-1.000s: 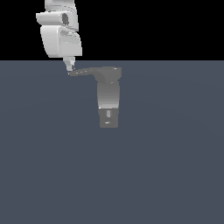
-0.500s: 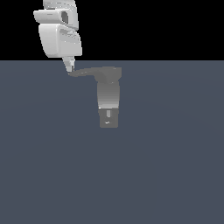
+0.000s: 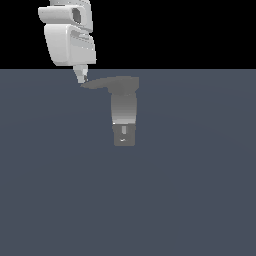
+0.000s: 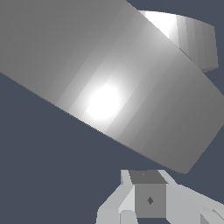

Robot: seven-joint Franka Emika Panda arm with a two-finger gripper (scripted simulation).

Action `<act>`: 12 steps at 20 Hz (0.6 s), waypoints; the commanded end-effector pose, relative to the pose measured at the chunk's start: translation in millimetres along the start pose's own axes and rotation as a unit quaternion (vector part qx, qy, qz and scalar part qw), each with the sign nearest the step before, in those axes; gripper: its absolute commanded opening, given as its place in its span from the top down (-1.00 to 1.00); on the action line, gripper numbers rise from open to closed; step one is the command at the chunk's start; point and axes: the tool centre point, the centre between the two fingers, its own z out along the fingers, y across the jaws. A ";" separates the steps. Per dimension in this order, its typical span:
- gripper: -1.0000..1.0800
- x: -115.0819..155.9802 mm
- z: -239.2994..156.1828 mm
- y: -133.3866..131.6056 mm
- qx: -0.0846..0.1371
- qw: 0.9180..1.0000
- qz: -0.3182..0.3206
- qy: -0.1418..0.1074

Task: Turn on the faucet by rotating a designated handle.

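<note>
The faucet (image 3: 124, 112) stands upright in the exterior view, a grey cylinder on a darker notched base. Its handle (image 3: 102, 84) is a flat dark-grey lever reaching from the top toward the exterior view's left. My white gripper (image 3: 82, 77) hangs above the lever's far tip, with its narrow fingers together and touching that tip. In the wrist view the handle (image 4: 109, 83) fills the frame as a broad grey band, the faucet (image 4: 192, 39) body shows behind it, and my gripper (image 4: 148, 199) sits close against the band's edge, shut with nothing held.
A flat dark blue-grey floor (image 3: 190, 190) spreads around the faucet, under a black background. No other objects show.
My gripper has shifted slightly toward the exterior view's right, and the handle's tip has moved a little the same way with it.
</note>
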 end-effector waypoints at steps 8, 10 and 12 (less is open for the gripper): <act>1.00 28.4 7.8 24.9 -0.010 1.000 0.007 0.003; 1.00 32.5 8.4 29.9 -0.011 1.000 0.006 0.004; 1.00 36.6 8.8 35.0 -0.011 1.000 0.006 0.004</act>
